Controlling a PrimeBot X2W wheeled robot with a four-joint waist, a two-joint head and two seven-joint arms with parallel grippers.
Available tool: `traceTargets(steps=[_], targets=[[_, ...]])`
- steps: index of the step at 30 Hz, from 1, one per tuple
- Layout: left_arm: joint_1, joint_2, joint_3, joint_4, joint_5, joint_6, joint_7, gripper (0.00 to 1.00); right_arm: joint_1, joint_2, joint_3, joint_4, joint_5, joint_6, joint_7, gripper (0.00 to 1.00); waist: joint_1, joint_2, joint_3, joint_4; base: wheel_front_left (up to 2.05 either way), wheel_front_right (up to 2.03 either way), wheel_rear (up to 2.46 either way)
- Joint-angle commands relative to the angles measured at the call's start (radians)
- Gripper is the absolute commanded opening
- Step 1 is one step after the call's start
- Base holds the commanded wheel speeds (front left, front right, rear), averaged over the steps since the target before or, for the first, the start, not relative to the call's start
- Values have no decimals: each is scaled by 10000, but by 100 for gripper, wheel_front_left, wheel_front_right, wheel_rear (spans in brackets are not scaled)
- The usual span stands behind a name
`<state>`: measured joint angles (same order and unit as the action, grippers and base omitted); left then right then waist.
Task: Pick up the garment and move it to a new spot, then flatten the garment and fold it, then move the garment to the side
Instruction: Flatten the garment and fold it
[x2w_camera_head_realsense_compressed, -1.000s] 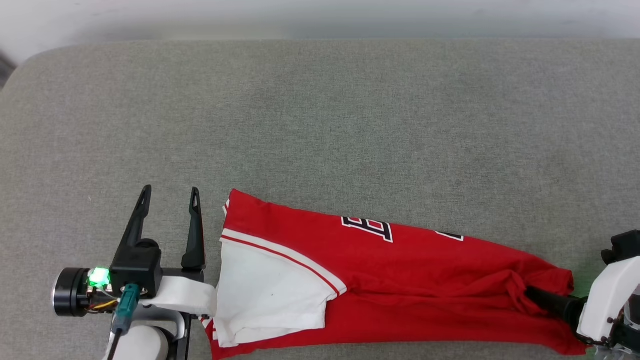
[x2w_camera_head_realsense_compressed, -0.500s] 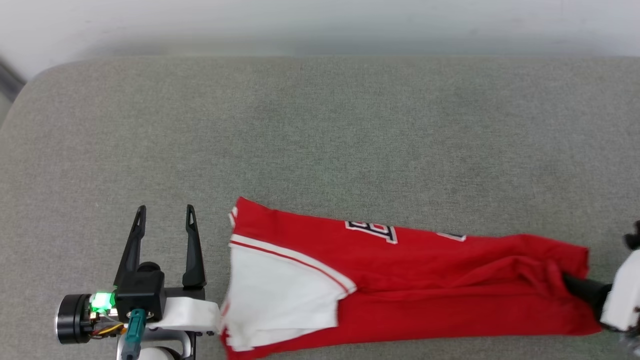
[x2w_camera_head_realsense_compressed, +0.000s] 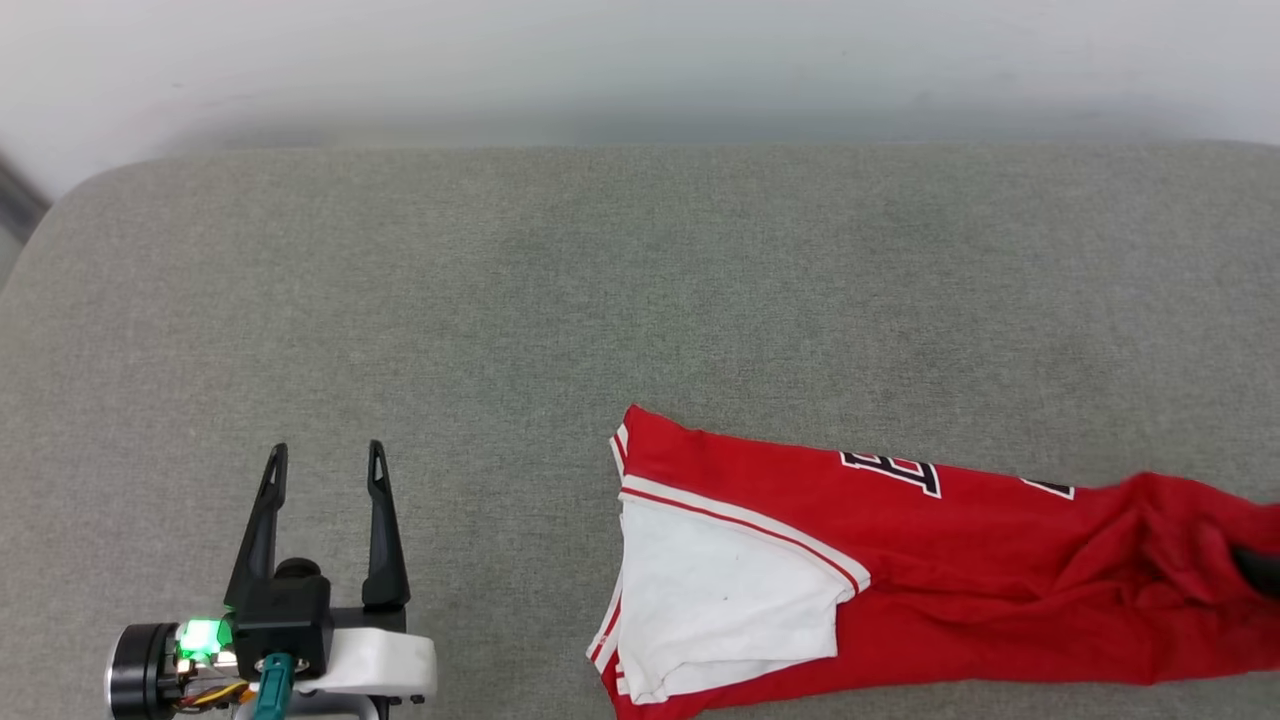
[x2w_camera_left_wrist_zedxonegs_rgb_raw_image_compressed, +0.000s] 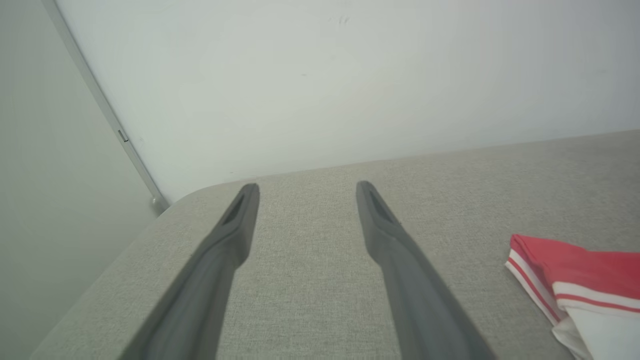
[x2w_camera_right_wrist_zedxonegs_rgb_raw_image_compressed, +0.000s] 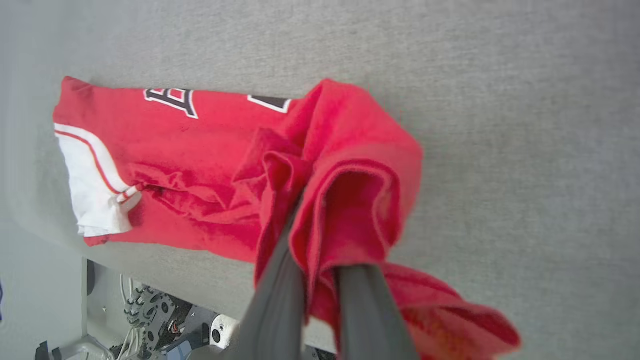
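The garment (x2w_camera_head_realsense_compressed: 930, 570), a red jersey T-shirt with a white sleeve and black letters, lies stretched out on the grey table near its front edge at the right. My right gripper (x2w_camera_right_wrist_zedxonegs_rgb_raw_image_compressed: 315, 225) is shut on a bunched red end of the garment (x2w_camera_right_wrist_zedxonegs_rgb_raw_image_compressed: 210, 150), which is lifted and wraps the fingers. One dark finger (x2w_camera_head_realsense_compressed: 1262, 570) pokes out of the folds at the right edge of the head view. My left gripper (x2w_camera_head_realsense_compressed: 325, 450) stands open and empty at the lower left, well apart from the shirt. The left wrist view shows that gripper (x2w_camera_left_wrist_zedxonegs_rgb_raw_image_compressed: 307, 187) over bare cloth, with the striped collar corner of the garment (x2w_camera_left_wrist_zedxonegs_rgb_raw_image_compressed: 575, 270) to its right.
The grey fabric-covered table (x2w_camera_head_realsense_compressed: 640, 300) stretches wide behind and to the left of the shirt. Behind it stands a white wall (x2w_camera_head_realsense_compressed: 640, 70). The table's rounded corner (x2w_camera_left_wrist_zedxonegs_rgb_raw_image_compressed: 165, 210) is at the far left. Robot base parts (x2w_camera_right_wrist_zedxonegs_rgb_raw_image_compressed: 165, 320) sit below the table's front edge.
My right gripper has shut on the shirt's end and dragged the shirt to the right, away from the left gripper. The head view has tilted. The left gripper stays open.
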<state>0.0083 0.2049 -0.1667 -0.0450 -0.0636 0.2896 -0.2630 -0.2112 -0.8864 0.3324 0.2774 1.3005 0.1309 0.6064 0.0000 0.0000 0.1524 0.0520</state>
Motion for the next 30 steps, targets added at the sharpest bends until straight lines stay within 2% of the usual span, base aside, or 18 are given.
traceTargets(steps=[1,7,12,18,19,22,30], targets=[[127,-52,78,-27,74,-76,-21,100,102,204,29,-441,78,-2,99,0,0,0,-26,-42,0,0,0],[248,-172,176,-60,241,-256,-21,100,1,911,262,-2602,44,-4,740,0,0,0,-65,-117,0,0,0],[106,-322,225,-67,323,-385,-21,100,-664,1810,709,-3342,-543,-2,1450,0,0,0,13,-64,0,0,0],[-72,-468,216,-52,393,-513,-21,100,-2095,3272,1847,-2898,-2111,-2,2174,0,0,0,209,87,0,0,0],[-72,-468,216,-52,393,-513,-21,100,-2095,3272,1847,-2898,-2111,-2,2174,0,0,0,209,87,0,0,0],[-173,-519,236,-65,431,-585,-21,100,-2845,3993,2499,-2370,-2840,-2,2318,0,0,0,361,155,0,0,0],[-443,-707,149,7,480,-719,-21,100,-4428,5461,4281,-457,-4172,-4,1862,0,0,0,783,395,0,0,0]])
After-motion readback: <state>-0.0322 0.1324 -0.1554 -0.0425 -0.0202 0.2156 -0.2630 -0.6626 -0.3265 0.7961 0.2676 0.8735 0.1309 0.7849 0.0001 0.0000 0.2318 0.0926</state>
